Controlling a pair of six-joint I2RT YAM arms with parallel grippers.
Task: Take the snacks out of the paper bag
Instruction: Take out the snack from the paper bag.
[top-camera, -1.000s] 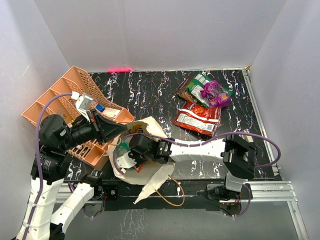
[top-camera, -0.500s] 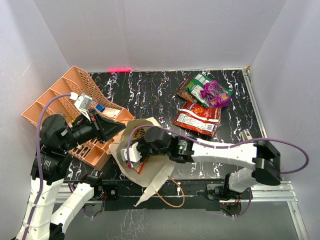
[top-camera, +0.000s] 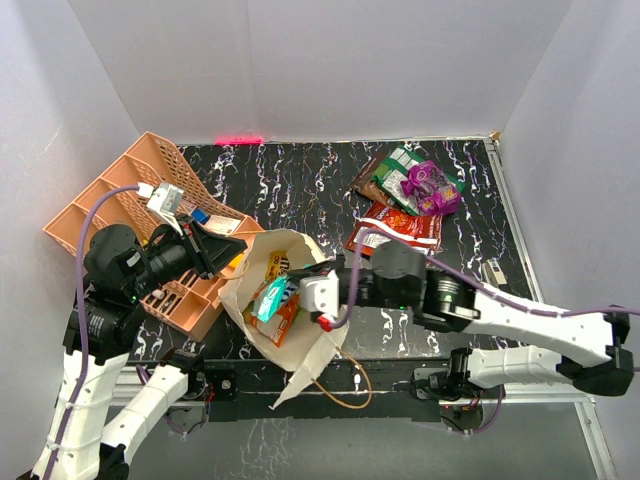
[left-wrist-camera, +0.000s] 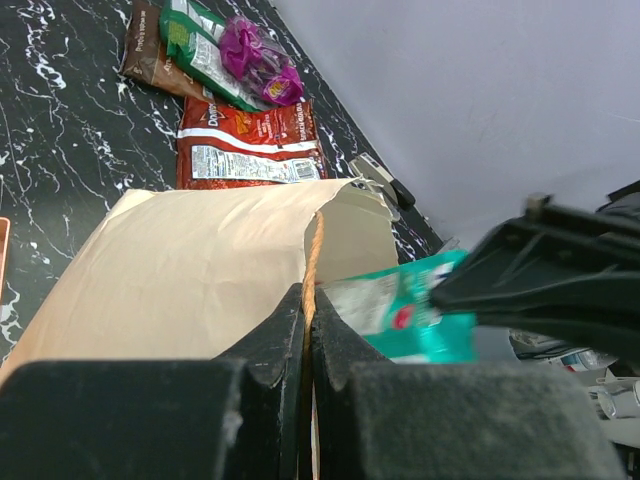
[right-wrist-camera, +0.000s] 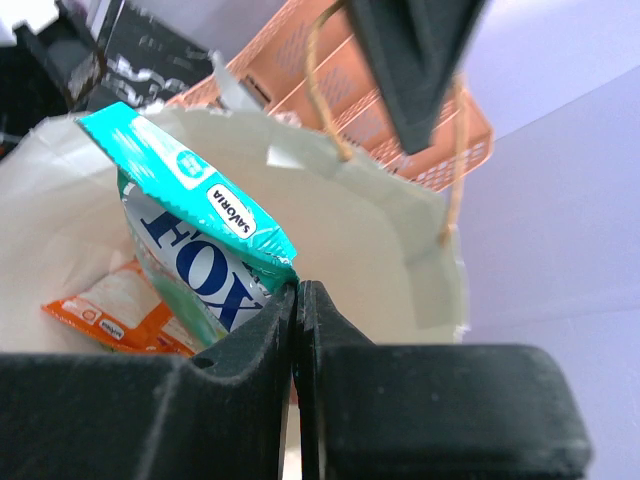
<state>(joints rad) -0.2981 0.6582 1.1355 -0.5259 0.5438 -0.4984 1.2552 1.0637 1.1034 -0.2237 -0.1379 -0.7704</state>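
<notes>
The cream paper bag (top-camera: 300, 345) lies near the front edge with its mouth facing up. My left gripper (top-camera: 238, 261) is shut on the bag's tan handle (left-wrist-camera: 311, 262) and holds that side up. My right gripper (right-wrist-camera: 298, 287) is shut on the corner of a teal snack packet (right-wrist-camera: 190, 200), which hangs over the bag's mouth (top-camera: 271, 297). An orange packet (right-wrist-camera: 105, 312) lies inside the bag beneath it. Other snacks (top-camera: 405, 195), among them a red pouch, a green packet and a purple one, are piled on the table at the back right.
The orange compartment tray (top-camera: 105, 195) leans at the left, right behind my left gripper, with small boxes in it. A second loop handle (top-camera: 345, 395) trails over the table's front edge. White walls close the black marbled table (top-camera: 300, 180) on three sides.
My right arm has risen and is over the bag with the teal packet in its jaws. The bag's mouth now shows. The left gripper has kept its hold.
</notes>
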